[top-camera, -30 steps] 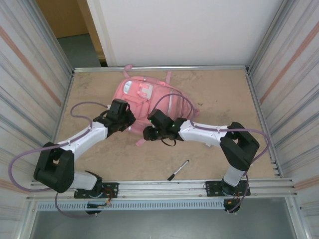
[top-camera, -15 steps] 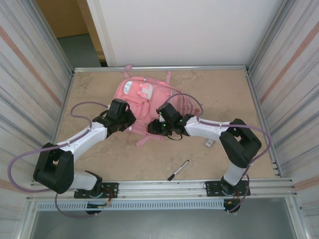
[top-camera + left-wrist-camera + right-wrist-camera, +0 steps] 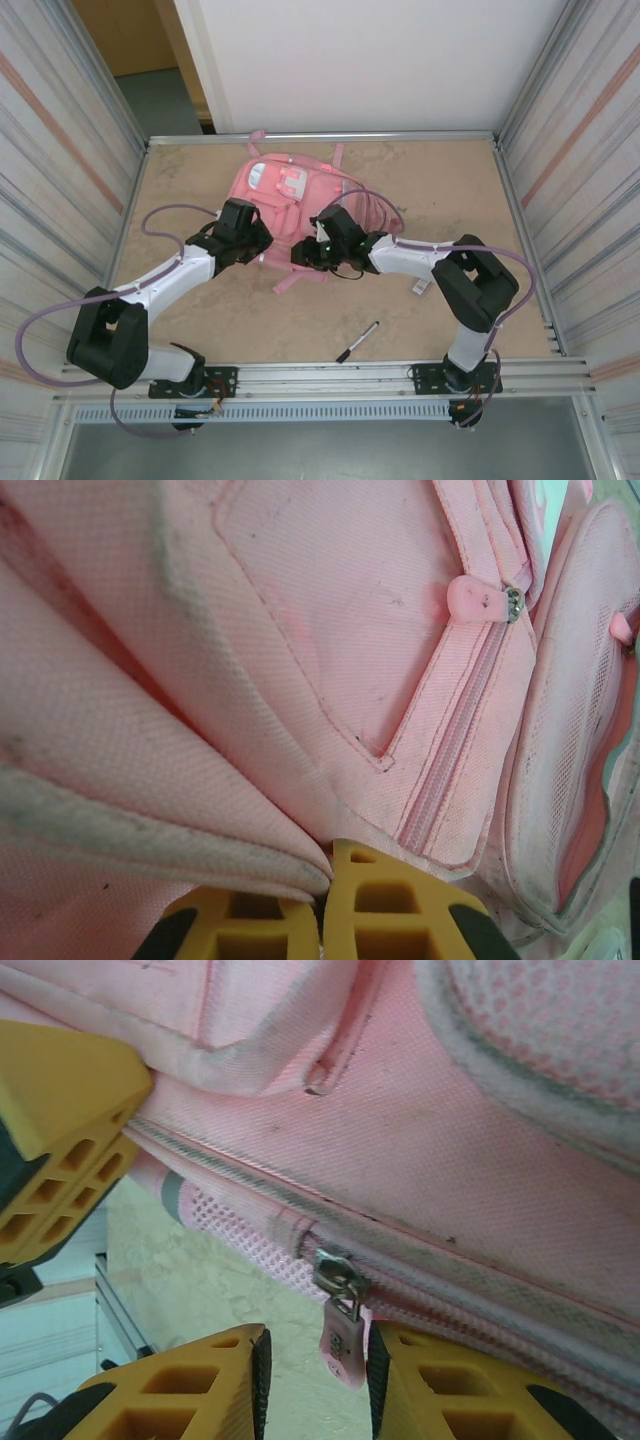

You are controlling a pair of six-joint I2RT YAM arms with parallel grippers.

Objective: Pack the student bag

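Top cam, bag: I see the student bag point(image 3: 285, 195) lying flat on the table point(image 3: 450, 190), far-centre, straps toward the back wall.
Top cam, arms: left gripper point(image 3: 266, 243) sits at the bag's near-left edge. The right gripper point(image 3: 300, 256) is at its near edge, just beside. I can't read the jaw state from here.
Top cam, extras: pen point(image 3: 357, 341) lies loose near the arm bases, well apart from the bag. A small white tag point(image 3: 420, 287) lies beside the R forearm.
Top cam, text: white patch point(image 3: 280, 180) on the bag front; print too small to read.
L wrist cam, jaws: pressed together, pinching a pale-trimmed fold of the bag.
L wrist cam, detail: pink zip tab point(image 3: 470, 593) at a front pocket's corner; mesh pocket point(image 3: 570, 740) at right.
R wrist cam, jaws: spread a little, either side of the zip pull point(image 3: 343, 1345), which hangs from its slider; a gap shows on one side.
R wrist cam, detail: the L gripper's fingers point(image 3: 60, 1130) show upper left, against the bag's fold.
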